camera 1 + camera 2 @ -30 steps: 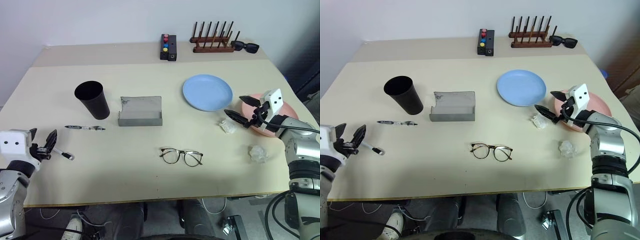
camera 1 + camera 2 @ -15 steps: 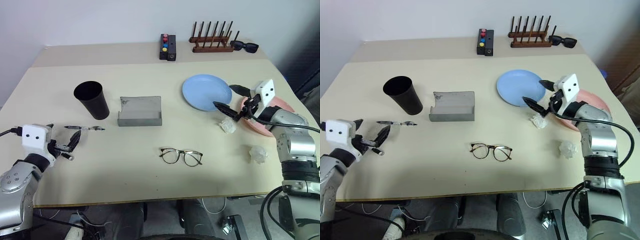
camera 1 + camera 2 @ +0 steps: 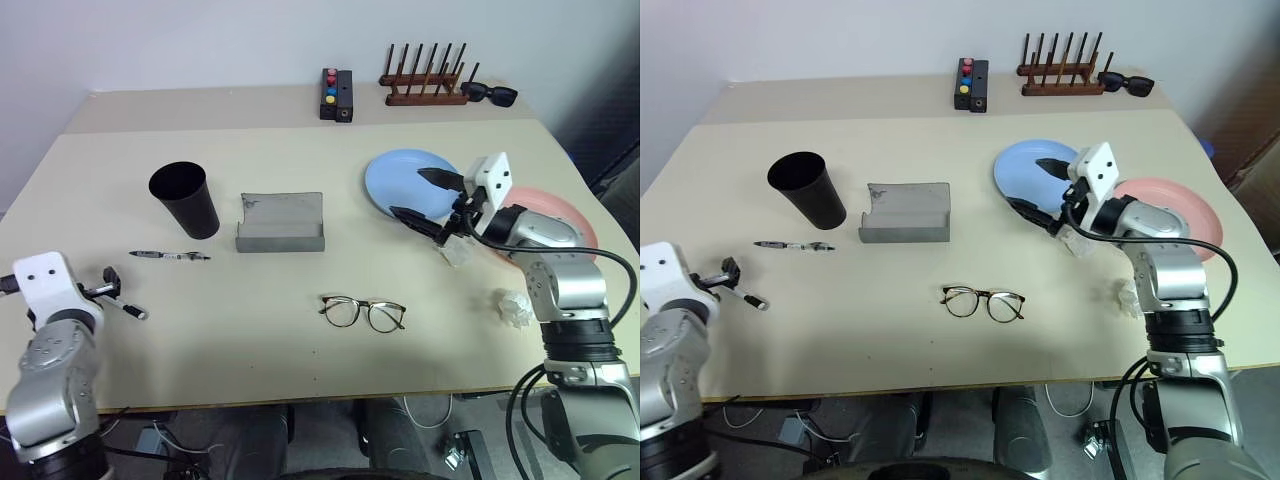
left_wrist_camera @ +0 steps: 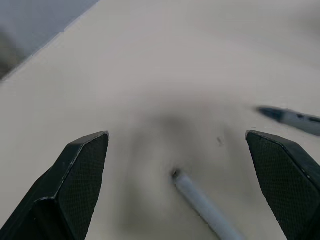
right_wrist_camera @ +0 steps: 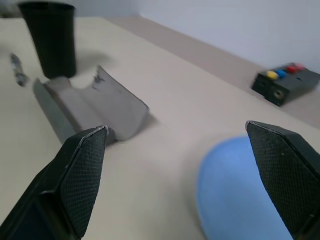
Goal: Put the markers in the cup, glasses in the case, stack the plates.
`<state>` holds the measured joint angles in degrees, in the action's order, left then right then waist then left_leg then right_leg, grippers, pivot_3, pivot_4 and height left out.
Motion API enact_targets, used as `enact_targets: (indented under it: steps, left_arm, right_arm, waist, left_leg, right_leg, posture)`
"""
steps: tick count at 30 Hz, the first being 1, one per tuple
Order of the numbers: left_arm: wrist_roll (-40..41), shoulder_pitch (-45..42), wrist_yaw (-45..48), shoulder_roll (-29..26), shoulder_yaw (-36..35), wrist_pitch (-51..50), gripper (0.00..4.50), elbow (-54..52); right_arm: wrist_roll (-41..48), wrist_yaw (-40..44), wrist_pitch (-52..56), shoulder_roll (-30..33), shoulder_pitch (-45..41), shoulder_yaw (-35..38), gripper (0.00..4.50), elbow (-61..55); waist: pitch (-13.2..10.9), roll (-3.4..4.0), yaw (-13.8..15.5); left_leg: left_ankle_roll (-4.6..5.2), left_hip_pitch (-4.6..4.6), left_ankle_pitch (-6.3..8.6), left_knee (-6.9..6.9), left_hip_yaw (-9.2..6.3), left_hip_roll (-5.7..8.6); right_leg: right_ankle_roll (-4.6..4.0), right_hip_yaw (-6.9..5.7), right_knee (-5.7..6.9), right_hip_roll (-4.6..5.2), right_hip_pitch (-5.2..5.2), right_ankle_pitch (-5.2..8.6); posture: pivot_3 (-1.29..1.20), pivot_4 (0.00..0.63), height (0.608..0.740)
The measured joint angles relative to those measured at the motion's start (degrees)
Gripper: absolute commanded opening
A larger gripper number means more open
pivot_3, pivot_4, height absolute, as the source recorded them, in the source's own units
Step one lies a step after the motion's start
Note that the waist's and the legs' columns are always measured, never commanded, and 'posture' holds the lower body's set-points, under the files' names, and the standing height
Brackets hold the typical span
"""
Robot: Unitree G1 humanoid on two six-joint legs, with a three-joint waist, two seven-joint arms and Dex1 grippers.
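Observation:
The black cup (image 3: 185, 198) stands upright at the left, with the open grey case (image 3: 281, 222) beside it. One marker (image 3: 170, 256) lies in front of the cup. The other marker (image 3: 128, 309) lies near the left edge, just ahead of my open left gripper (image 3: 105, 285); in the left wrist view this marker (image 4: 202, 207) sits between the fingers. The glasses (image 3: 362, 312) rest at the table's middle front. My right gripper (image 3: 420, 198) hovers open over the near edge of the light blue plate (image 3: 405, 175). My right arm partly covers the pink plate (image 3: 565, 225).
Two crumpled white paper balls (image 3: 455, 250) (image 3: 516, 307) lie near the plates. A black button box (image 3: 336, 93), a wooden peg rack (image 3: 425, 85) and black sunglasses (image 3: 490, 94) stand along the far edge.
My right gripper has swung left from the pink plate to the blue plate's near edge. My left gripper has opened wider, turned and dropped slightly by the marker, which stays put.

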<state>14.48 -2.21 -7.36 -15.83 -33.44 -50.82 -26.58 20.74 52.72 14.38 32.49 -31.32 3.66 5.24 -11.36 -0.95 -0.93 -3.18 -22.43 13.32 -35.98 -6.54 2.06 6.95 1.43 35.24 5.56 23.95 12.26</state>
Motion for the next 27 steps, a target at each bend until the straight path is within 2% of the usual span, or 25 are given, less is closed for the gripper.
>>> enact_targets:
  steps: [5, 10, 19, 24, 27]
  left_arm:
    - [-0.38, -3.28, -6.40, 5.97, -0.21, -10.50, 4.48, -4.12]
    - [-1.70, -7.22, -10.78, 10.41, -1.31, -16.29, 4.48, -5.43]
    - [-4.36, -16.03, -15.33, 12.39, -6.41, -20.55, 4.48, -2.54]
    - [-5.45, -23.47, -16.72, 12.35, -12.82, -26.78, 4.48, 0.94]
    - [-6.60, -28.50, -17.27, 12.34, -16.89, -31.07, 3.62, 2.16]
  right_arm:
    - [2.87, 2.98, 4.99, -1.59, -0.12, -4.41, 4.50, -6.28]
    - [4.44, 5.39, 7.72, -4.35, 3.10, -10.82, 4.50, -14.48]
    - [4.43, 2.21, 10.11, -8.99, 8.62, -16.57, 4.50, -20.75]
    - [4.80, 0.07, 11.62, -9.92, 9.82, -16.84, 4.50, -22.20]
    - [4.83, -0.80, 11.69, -10.42, 9.93, -16.88, 4.50, -22.66]
  waist:
    - [0.00, -0.01, 0.03]
    - [0.08, -0.14, 0.08]
    - [0.10, -0.19, 0.16]
    - [0.09, -0.22, 0.10]
    - [0.09, -0.22, 0.08]
  left_leg:
    - [0.00, -0.02, 0.00, -0.02, -0.02, 0.01]
    - [-0.01, 0.00, 0.00, -0.05, -0.06, 0.01]
    - [-0.02, -0.01, 0.00, -0.09, -0.09, 0.03]
    - [-0.02, 0.00, 0.00, -0.07, -0.11, 0.03]
    - [-0.02, 0.00, 0.00, -0.08, -0.11, 0.03]
  right_leg:
    - [0.00, -0.01, 0.00, -0.01, -0.01, 0.01]
    - [0.00, -0.05, -0.01, -0.02, -0.06, 0.01]
    - [-0.01, -0.07, -0.02, -0.02, -0.08, 0.02]
    - [0.00, -0.09, -0.01, -0.03, -0.08, 0.02]
    - [0.02, -0.09, -0.02, -0.03, -0.08, 0.02]
  posture:
    - [0.00, 0.150, 0.739]
    - [0.00, 0.150, 0.739]
    - [0.00, 0.150, 0.739]
    - [0.00, 0.150, 0.739]
    - [0.00, 0.150, 0.739]
